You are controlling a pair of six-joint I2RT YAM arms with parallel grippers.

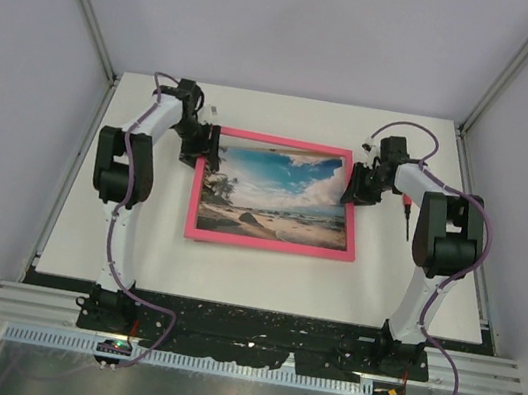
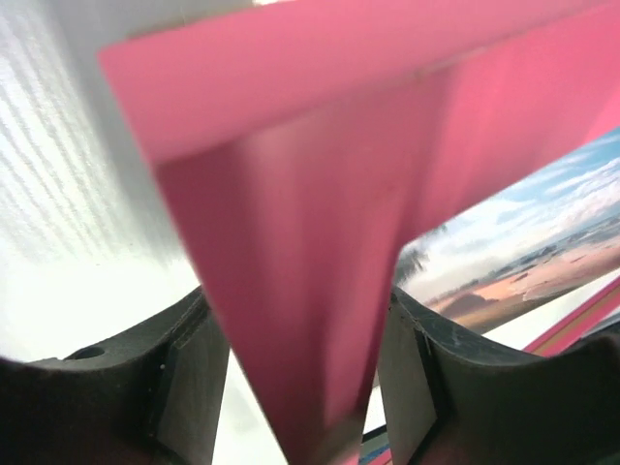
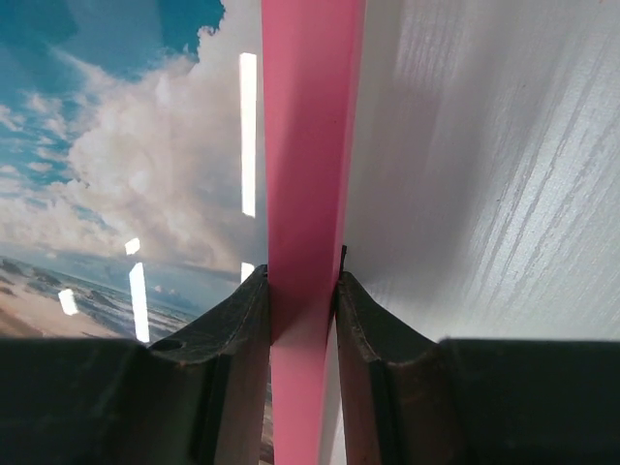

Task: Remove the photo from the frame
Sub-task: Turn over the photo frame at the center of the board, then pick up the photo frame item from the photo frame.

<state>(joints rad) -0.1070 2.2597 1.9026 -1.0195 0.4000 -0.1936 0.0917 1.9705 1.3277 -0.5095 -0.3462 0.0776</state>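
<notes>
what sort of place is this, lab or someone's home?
Probably a lab robot cell, not a home: white table holding a pink-framed photo and a red tool, boxed in by plain panels, aluminium mounting rail along the near edge.

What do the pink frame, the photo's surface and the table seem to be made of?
Frame: smooth matte pink, maybe painted wood or plastic. Photo: glossy, perhaps glazed; light strips reflect in it. Table: white, likely laminate; faint grain lines.
</notes>
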